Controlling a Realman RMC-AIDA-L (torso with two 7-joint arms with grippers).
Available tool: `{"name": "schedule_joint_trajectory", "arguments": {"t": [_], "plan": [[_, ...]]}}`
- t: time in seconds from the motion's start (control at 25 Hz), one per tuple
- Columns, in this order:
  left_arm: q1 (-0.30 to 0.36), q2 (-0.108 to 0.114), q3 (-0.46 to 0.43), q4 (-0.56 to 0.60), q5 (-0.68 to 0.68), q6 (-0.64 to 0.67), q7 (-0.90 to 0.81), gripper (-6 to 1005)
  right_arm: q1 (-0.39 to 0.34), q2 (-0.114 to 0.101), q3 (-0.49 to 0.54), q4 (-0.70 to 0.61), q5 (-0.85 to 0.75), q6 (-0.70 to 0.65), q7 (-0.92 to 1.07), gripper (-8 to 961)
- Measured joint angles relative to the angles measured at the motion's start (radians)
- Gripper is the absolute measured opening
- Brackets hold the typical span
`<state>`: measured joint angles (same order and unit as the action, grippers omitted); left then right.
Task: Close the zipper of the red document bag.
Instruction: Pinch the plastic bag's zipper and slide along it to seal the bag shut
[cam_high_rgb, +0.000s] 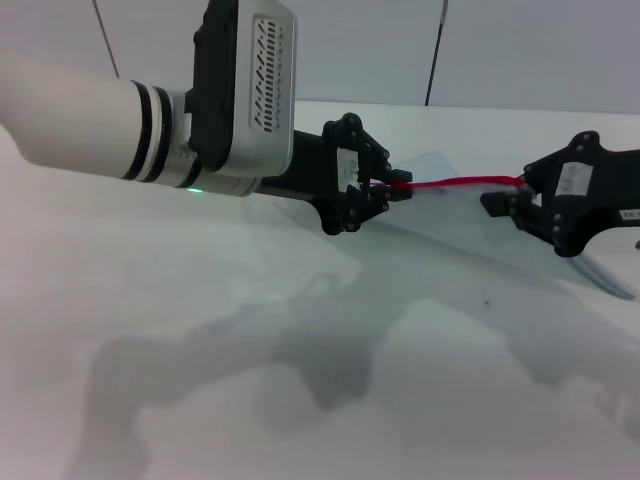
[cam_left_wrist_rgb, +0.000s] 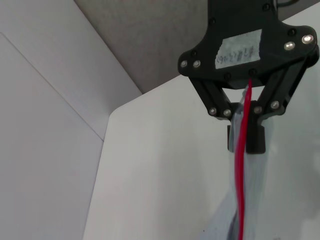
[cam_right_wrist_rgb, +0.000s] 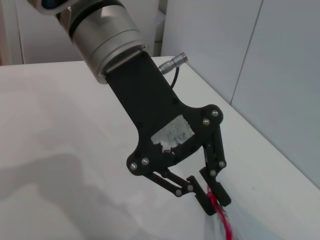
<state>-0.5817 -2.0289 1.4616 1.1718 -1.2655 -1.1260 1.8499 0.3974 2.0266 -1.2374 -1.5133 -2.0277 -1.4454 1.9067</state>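
The red document bag (cam_high_rgb: 470, 225), a translucent pale sheet, hangs lifted above the table between my two grippers. Its zipper (cam_high_rgb: 455, 183) is a thin red strip stretched taut along the top edge. My left gripper (cam_high_rgb: 392, 188) is shut on the strip's left end, and the right wrist view shows the left gripper (cam_right_wrist_rgb: 214, 197) pinching the zipper (cam_right_wrist_rgb: 227, 227). My right gripper (cam_high_rgb: 505, 200) is shut on the right end. In the left wrist view the right gripper (cam_left_wrist_rgb: 245, 137) clamps the zipper (cam_left_wrist_rgb: 242, 190). The slider is hidden by the fingers.
The white table (cam_high_rgb: 200, 330) spreads below the bag, with shadows of the arms on it. Grey wall panels (cam_high_rgb: 500, 50) stand right behind the table's far edge. The bag's lower corner (cam_high_rgb: 610, 285) trails toward the right edge of the head view.
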Motion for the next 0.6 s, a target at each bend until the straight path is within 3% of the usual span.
{"name": "schedule_joint_trajectory", "arguments": {"t": [0.6], "plan": [[0.025,-0.001,-0.004,-0.003,0.000,0.028,-0.001,84,-0.005,0.000,0.027,0.012,-0.003,0.005,0.000,48]]}}
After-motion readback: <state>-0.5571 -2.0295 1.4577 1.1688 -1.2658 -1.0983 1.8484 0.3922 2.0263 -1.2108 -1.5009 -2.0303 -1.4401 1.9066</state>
